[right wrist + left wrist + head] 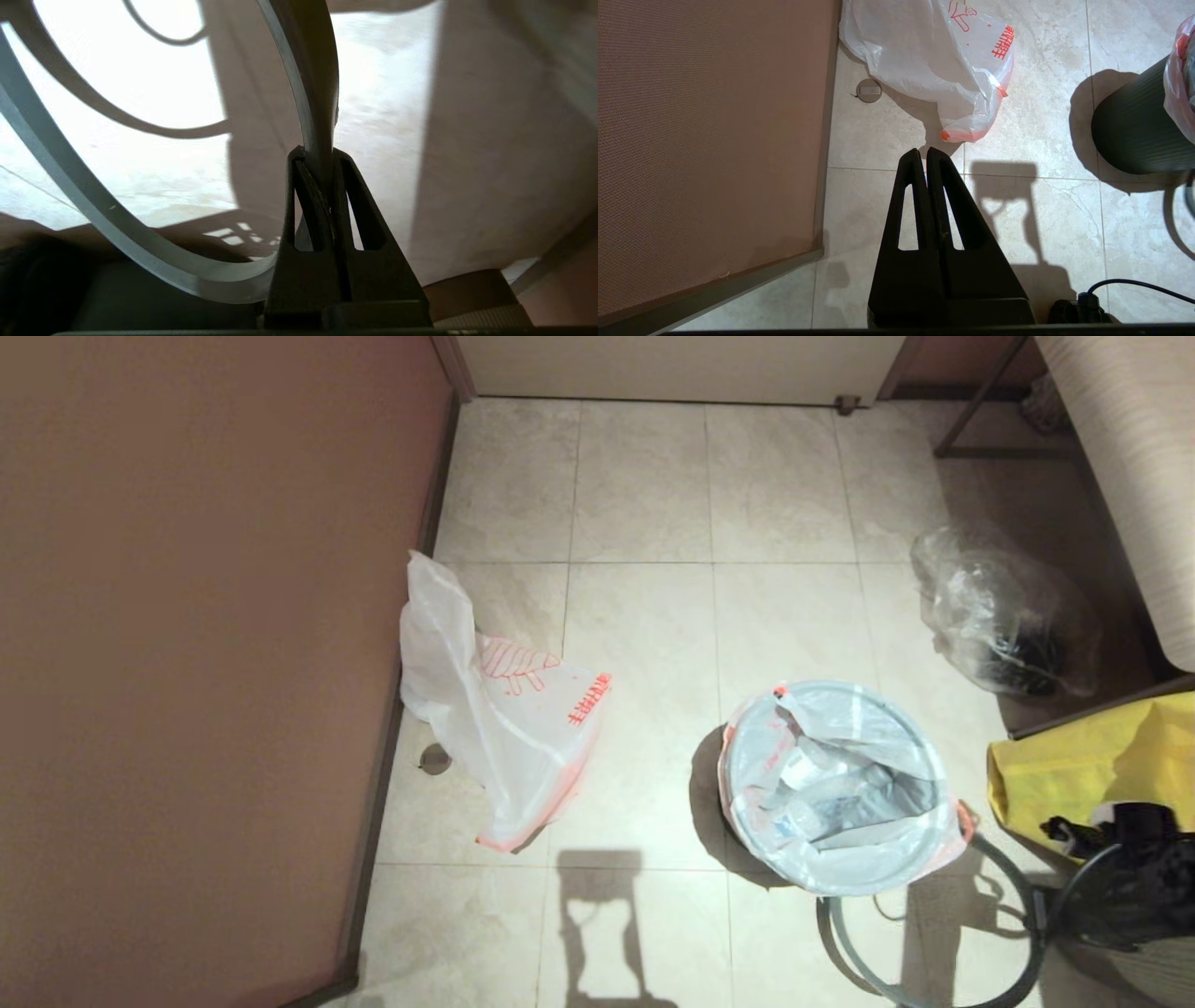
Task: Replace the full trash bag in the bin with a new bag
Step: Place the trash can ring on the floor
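1. The right hand (317, 161) is clamped on the grey rim ring (934, 980), which is held off the bin, low at the robot's right.
2. The left hand (923, 154) is pressed together on nothing, parked near the new bag (504, 728).
3. The full trash bag (840, 784) is seen in the bin (1134, 130), mouth open upward, forward and left of the right hand.
4. The right hand is judged nearer to it.
5. The new bag lies limp by the wall (187, 616), its long axis running away from the robot.

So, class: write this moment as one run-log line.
right gripper: shut on rim ring, off the bin | left gripper: shut, idle | full trash bag: in bin | new bag: on floor
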Motion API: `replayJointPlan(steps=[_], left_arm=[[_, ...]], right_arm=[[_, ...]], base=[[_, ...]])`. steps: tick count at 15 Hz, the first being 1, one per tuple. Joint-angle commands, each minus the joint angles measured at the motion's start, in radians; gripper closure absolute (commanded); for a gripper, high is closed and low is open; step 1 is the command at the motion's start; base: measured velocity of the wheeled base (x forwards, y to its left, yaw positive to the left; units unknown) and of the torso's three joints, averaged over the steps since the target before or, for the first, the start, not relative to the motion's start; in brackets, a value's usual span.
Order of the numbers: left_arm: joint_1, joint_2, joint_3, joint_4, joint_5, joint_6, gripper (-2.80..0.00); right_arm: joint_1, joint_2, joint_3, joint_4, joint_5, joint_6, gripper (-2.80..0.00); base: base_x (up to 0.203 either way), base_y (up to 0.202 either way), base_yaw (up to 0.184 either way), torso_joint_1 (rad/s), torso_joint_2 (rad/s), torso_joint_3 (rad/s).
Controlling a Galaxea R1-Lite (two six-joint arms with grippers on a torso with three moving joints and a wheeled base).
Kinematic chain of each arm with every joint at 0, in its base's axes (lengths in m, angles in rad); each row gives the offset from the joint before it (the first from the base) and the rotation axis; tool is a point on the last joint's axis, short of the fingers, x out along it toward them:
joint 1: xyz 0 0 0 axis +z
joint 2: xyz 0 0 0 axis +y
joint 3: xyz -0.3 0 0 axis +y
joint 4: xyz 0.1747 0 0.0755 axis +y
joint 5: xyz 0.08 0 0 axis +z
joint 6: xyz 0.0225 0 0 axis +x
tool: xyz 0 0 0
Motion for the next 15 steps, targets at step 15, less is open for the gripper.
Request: replayJointPlan(steps=[15], left_arm=[[0.000,0.001,0.000,0.000,0.000,0.000,0.00]], right_arm=[[0.171,-0.011,-0.220,0.305,-0.263,0.116,0.00]], base=[[0.000,0.000,0.000,0.000,0.00,0.000]])
